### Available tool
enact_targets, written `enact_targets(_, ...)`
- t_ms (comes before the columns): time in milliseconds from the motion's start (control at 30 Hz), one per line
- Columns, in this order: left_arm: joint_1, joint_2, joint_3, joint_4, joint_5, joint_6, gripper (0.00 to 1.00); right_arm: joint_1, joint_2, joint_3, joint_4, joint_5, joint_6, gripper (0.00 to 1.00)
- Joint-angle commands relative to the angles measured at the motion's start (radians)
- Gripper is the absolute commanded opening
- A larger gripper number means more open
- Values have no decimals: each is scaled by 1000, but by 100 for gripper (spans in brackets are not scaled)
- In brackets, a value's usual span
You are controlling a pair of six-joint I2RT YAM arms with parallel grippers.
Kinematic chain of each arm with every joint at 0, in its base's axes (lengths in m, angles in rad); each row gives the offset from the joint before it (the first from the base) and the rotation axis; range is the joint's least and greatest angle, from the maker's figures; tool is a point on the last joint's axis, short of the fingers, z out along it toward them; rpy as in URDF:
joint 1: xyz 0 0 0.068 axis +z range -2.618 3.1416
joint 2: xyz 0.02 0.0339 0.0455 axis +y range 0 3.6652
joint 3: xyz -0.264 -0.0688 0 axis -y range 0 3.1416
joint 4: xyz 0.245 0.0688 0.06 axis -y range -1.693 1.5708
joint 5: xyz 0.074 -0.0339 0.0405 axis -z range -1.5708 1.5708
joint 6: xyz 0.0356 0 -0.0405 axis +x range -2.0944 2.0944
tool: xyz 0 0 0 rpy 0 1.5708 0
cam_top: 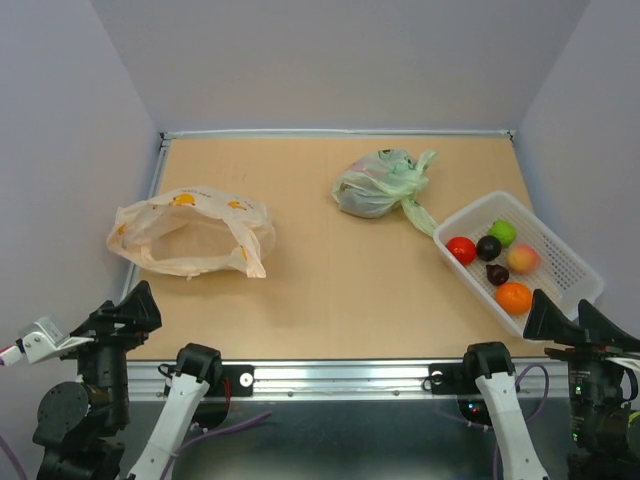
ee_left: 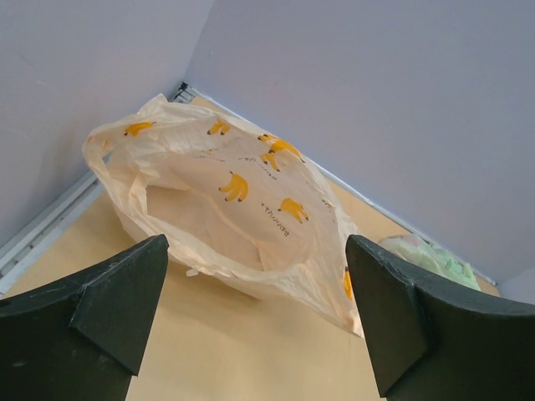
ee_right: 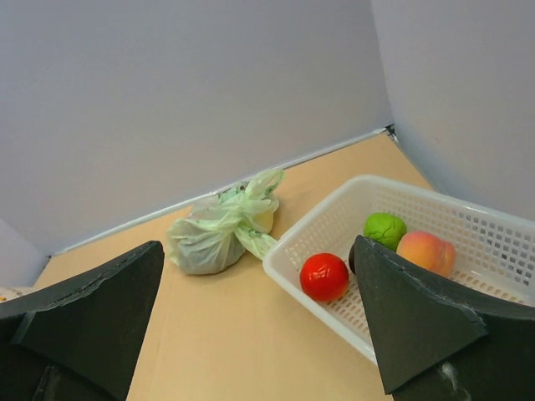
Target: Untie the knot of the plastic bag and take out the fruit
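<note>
Plastic bag: the plastic bag (cam_top: 190, 232) lay crumpled at the left of the top view, well apart from everything else on the table (cam_top: 320, 300).
Long axis: it ran left to right across that view.
Mouth: it gaped wide towards the camera. No knot could be seen, and no fruit inside.
Left gripper: the left gripper (ee_left: 255, 246) hung at the lower left, jaws spread wide and holding nothing. The bag lay straight ahead, framed between its fingers.
Right gripper: the right gripper (ee_right: 257, 246) was at the lower right, also spread and empty.
Nearer arm: the left, by far.
Basket: the white basket (cam_top: 560, 255) at the right edge held six fruit: red, green, peach, orange and two dark.
Green bag: the green bag (cam_top: 380, 185), upper centre, was tied shut just beside the basket.
Judgement: any next reach for the bag probably belonged to the left arm.
</note>
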Motion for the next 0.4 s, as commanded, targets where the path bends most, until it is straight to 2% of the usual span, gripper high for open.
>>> enact_targets(0, 4, 4, 3, 14, 19, -12, 99, 11, -9, 40, -24, -28, 11, 100)
enact_targets(367, 4, 2, 18, -7, 31, -30, 99, 11, -9, 60, -55, -49, 17, 100)
